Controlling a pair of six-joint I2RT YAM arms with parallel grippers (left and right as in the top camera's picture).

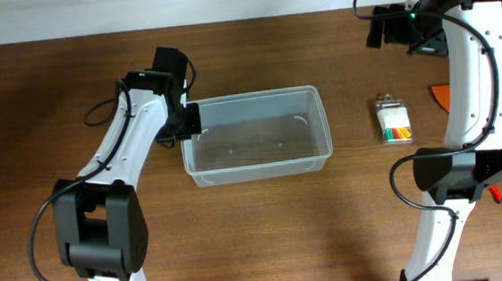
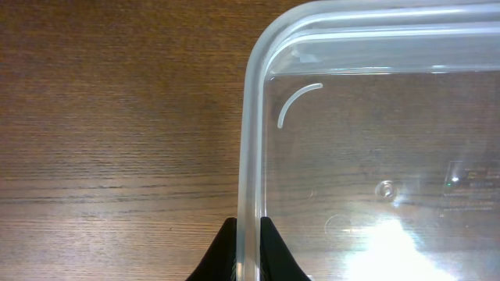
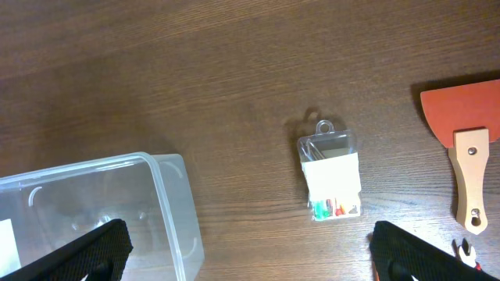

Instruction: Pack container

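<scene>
Your L fingers [image 2: 277, 257] are clamped on the container [image 1: 252, 96] at its end wall, one finger inside, one outside. Container sits flat, mid-desk [image 1: 68, 92]. Your R fingers [image 3: 94, 250] are spread wide w/ nothing btwn them, up off the container's other end. Small clear case [image 1: 396, 122] lies apart on that side; orange scraper [image 3: 461, 117] farther out.

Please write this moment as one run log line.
left tool: shut on container rim | right tool: open, empty | container: empty | small clear case: outside container
</scene>
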